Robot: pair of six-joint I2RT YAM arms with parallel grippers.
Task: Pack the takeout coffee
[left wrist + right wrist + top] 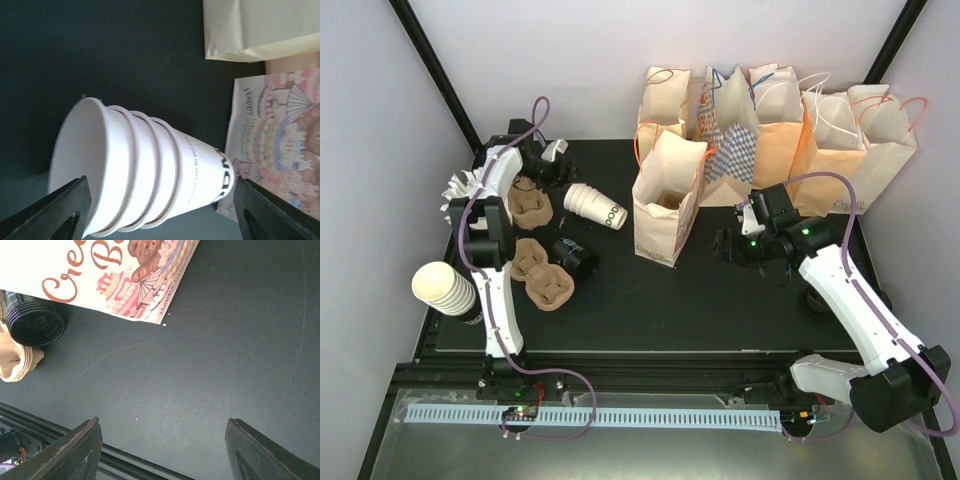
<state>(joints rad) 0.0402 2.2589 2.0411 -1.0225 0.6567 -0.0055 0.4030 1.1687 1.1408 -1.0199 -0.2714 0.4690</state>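
No cup with a black lid on it shows. A nested stack of white paper cups with dark lettering (593,205) lies on its side on the black mat, open mouths to the left; it also shows in the left wrist view (145,170). A stack of round black lids (576,256) lies apart from it, near the front, and shows in the right wrist view (35,322). My left gripper (558,160) is open just behind and left of the cups, which lie between its fingers (160,212). My right gripper (728,245) is open and empty over bare mat (162,440).
An open printed paper bag (668,200) stands mid-table, with several more bags (790,130) behind it. Brown pulp carriers (542,275) lie left of the lids. A stack of cream cups (445,290) sits at the left edge. The mat's front edge (60,435) is well in front of my right gripper.
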